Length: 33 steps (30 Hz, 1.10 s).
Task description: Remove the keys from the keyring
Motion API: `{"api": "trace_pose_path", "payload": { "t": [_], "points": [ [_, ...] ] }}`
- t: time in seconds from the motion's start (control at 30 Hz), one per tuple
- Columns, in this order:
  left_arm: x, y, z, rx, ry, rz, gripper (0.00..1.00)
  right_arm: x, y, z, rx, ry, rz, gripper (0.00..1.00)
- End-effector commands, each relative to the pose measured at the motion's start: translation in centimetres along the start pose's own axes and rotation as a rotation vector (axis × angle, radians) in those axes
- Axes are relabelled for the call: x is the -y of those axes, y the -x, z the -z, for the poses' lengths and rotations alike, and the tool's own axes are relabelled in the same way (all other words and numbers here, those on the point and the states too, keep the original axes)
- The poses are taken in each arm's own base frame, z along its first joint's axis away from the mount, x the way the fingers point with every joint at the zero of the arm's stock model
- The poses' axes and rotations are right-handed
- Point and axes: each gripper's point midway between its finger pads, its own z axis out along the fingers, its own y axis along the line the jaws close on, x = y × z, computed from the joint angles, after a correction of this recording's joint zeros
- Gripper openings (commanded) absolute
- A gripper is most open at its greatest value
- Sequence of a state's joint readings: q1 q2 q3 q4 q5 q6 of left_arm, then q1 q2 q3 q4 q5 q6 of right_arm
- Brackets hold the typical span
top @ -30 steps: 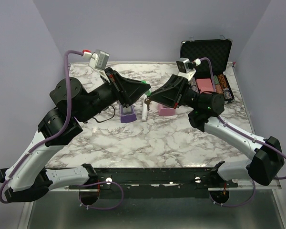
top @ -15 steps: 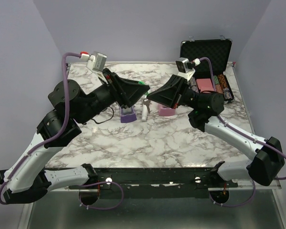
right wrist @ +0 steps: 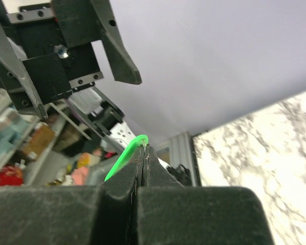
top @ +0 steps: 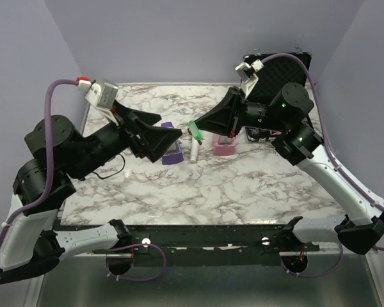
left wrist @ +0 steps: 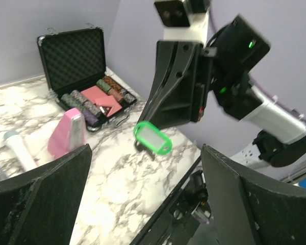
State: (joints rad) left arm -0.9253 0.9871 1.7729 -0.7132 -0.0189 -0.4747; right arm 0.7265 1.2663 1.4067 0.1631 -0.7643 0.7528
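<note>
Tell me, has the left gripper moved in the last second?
Yes. The left gripper has pulled back leftward, from above the white microphone to above the purple block.

No legible txt, nos. or logos in any view; white label on green key (left wrist: 152, 138) too blurred to read.

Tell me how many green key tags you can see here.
1. The green key tag is pinched in the right gripper, in the air in front of the open left gripper. The arms could hide others.
</note>
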Motion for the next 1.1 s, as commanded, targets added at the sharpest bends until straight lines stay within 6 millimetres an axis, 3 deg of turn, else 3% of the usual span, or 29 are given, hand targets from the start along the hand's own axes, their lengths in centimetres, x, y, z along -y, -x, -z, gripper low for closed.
{"api": "trace_pose_path", "payload": {
  "t": [0.0,0.13,0.23,0.33,0.4,0.63,0.8,0.9,0.97,1.07],
  "points": [
    [-2.0,-2.1,1.8,-0.084,0.072,-0.084,0.94,5.1,-5.9,2.6,-0.32,-0.278,-0.001,0.01],
    [-3.2,-2.8,1.6,-0.061,0.127,-0.031,0.93,11.5,-8.3,5.5,-0.464,-0.655,-0.088,0.01],
    [-5.0,-3.8,1.4,-0.065,0.23,0.041,0.93,15.3,-12.1,8.9,-0.638,-0.922,-0.217,0.01],
    [-6.5,-5.1,1.2,-0.107,0.333,0.115,0.93,18.0,-15.2,13.1,-0.77,-1.175,-0.291,0.01],
    [-7.4,-6.4,1.3,-0.163,0.398,0.145,0.94,18.8,-16.5,14.6,-0.816,-1.265,-0.313,0.01],
    [-7.6,-9.7,1.2,-0.298,0.374,0.114,0.93,18.1,-16.3,13.7,-0.798,-1.197,-0.322,0.01],
    [-5.9,-10.3,1.5,-0.367,0.243,0.037,0.91,15.6,-16.4,11.2,-0.79,-0.969,-0.321,0.01],
    [-3.9,-10.6,1.5,-0.37,0.092,0.008,0.86,13.1,-15.2,8.4,-0.691,-0.753,-0.297,0.01],
    [-2.1,-10.8,1.7,-0.363,-0.029,-0.001,0.74,10.6,-14.2,6.8,-0.633,-0.593,-0.271,0.01],
    [0.3,-10.8,2.5,-0.363,-0.188,-0.025,0.72,6.9,-12.4,5.5,-0.559,-0.395,-0.21,0.01]
  ]
}}
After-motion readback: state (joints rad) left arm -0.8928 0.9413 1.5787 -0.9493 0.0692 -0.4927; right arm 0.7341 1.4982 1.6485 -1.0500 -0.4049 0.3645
